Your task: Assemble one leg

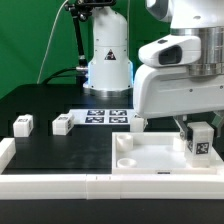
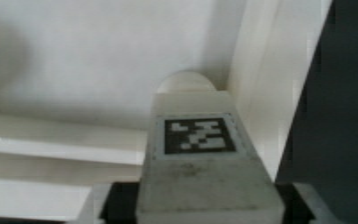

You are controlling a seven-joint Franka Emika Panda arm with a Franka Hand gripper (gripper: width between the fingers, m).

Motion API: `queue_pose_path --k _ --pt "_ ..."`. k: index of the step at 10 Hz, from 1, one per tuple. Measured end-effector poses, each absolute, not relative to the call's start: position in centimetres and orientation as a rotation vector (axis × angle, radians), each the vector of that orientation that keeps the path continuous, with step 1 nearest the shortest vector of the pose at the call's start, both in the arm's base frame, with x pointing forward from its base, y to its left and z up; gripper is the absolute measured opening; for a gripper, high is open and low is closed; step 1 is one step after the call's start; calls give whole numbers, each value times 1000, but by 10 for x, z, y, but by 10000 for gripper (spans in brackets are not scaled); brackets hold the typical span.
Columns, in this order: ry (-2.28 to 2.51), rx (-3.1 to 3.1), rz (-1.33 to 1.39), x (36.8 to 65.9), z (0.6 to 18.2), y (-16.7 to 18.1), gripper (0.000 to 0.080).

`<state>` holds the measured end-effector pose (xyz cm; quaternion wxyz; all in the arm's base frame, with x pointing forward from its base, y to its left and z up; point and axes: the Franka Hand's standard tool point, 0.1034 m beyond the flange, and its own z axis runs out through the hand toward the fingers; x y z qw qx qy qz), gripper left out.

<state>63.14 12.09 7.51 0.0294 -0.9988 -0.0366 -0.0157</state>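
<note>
- Claw [image 1: 199, 128] is closed on a leg [image 1: 199, 141], gripping its upper end; tag face points at the exterior camera. In the wrist view the leg [image 2: 199, 150] sits clamped between the two fingers [image 2: 117, 200], tag visible, tip pointing away from the camera.
- Leg is held upright at the tray's near right corner. Can't tell whether it's touching yet.
- Upright hold makes sense: I judge the leg goes tip-first into the tray, so the axis has to stay vertical for insertion or screwing.
- Wrist view shows the leg tip close to the tray's raised rim [image 2: 265, 60], so the target is likely a corner mount just inside that rim. The hole itself is hidden behind the leg.
- Spare legs stay parked out of the way on the black bench [image 1: 50, 150]: one far left [image 1: 22, 124], one left of centre [image 1: 62, 124], another [image 1: 137, 122] just behind the tray's far edge.
- Marker board [image 1: 105, 116] lies flat on the bench, far side, in front of the arm base.
- Risk as I see it: a slight tilt or offset near the rim could jam the tip.
</note>
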Motion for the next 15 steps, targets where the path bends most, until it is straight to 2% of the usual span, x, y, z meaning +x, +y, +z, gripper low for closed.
queue_pose_path --k 6,8,11,12,13,14,15 --pt "1173 -2822 -1 629 72 121 294" --pt "1392 -2700 26 630 72 121 294" --pt "1445 -2664 36 630 72 122 294" --pt "1383 -2696 32 630 72 122 472" --pt "1326 -2724 30 630 73 123 587" --pt "1153 -2818 56 627 74 124 587" --pt "990 -2877 38 629 74 124 637"
